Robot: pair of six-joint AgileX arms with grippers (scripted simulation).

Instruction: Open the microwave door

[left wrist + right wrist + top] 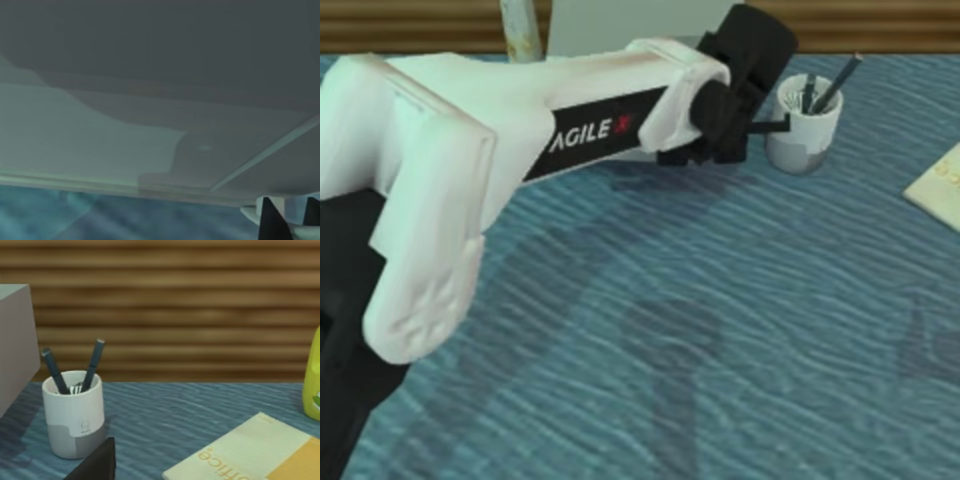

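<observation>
The pale grey microwave (620, 25) stands at the back middle of the table, mostly covered by my left arm. Its side also shows in the right wrist view (15, 340). My left gripper (725, 130) reaches to its front right. In the left wrist view the microwave door (150, 125) fills the picture, close and tilted. My left gripper (292, 220) has its two dark fingertips (272, 222) apart, with no handle held between them. Of my right gripper only one dark finger (97, 465) shows; that arm is outside the top view.
A white cup with pens (803, 125) (74, 415) stands right beside the left gripper. A pale yellow book (940, 185) (250, 450) lies at the right edge. A yellow bottle (312, 380) is beyond it. A thin pale upright piece (520, 28) stands left of the microwave.
</observation>
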